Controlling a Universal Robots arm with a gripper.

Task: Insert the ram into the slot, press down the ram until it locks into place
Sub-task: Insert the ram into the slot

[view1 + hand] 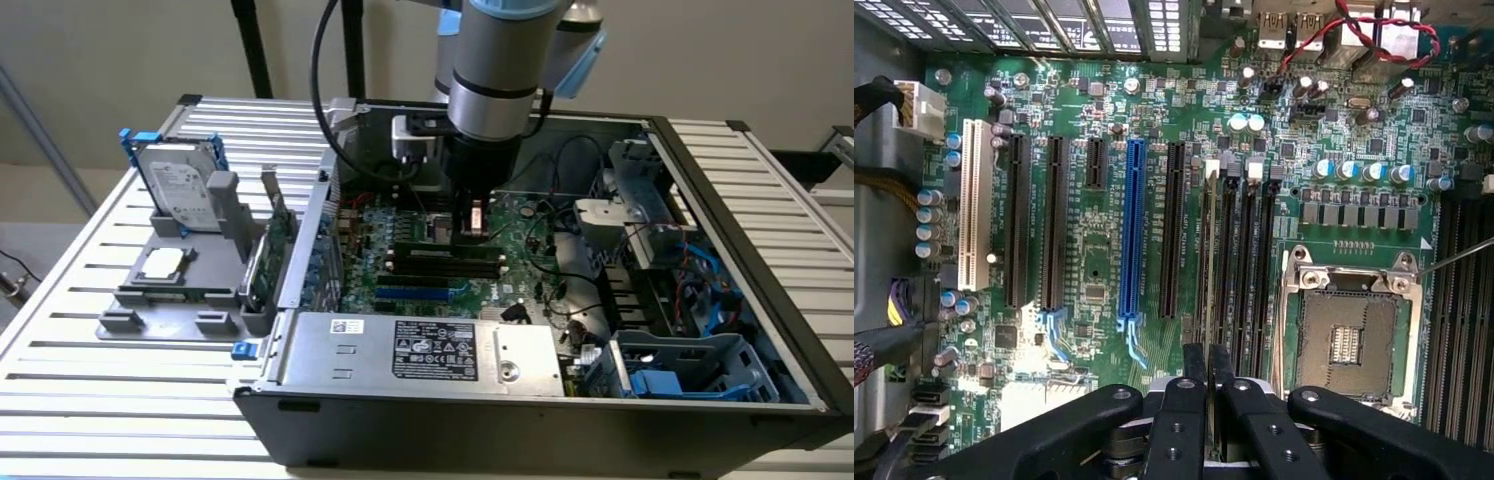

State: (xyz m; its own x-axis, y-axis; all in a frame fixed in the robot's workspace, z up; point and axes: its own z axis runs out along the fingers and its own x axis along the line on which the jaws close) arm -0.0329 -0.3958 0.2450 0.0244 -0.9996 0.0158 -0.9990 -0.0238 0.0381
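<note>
Black steel PC case (400, 425) is lying on its side with the panel off on a slatted metal table (80, 390). Inside it there's the green motherboard (527, 225), a silver power supply (427, 350) with a label along the near wall, and a blue-and-grey drive cage (674, 375) in the corner toward the exterior view's right, plus loose black cables (574, 165) looping over the board. Off to the exterior view's left, a grey tray (167, 310) has a hard drive (180, 185) standing upright in a blue bracket, a small square processor chip (163, 262) lying flat and a wide green expansion card (278, 250) on edge right beside the case wall. The arm reaches straight down into the case, with the gripper (467, 228) low over the board. In the wrist view the ram (1209, 250) shows edge-on as a thin pale line sitting in the slot (1201, 300), which is the first of the four black memory sockets, next to a black expansion socket. The gripper's (1206, 365) fingers (1179, 420) are drawn in narrow, and the stick's edge runs right into the gap between them, so they look pinched on it. Close by are a blue slot (1132, 230), a white slot (976, 205), the CPU socket (1344, 335) in its metal frame, and a red-and-black twisted wire (1354, 30) at the board's edge.
</note>
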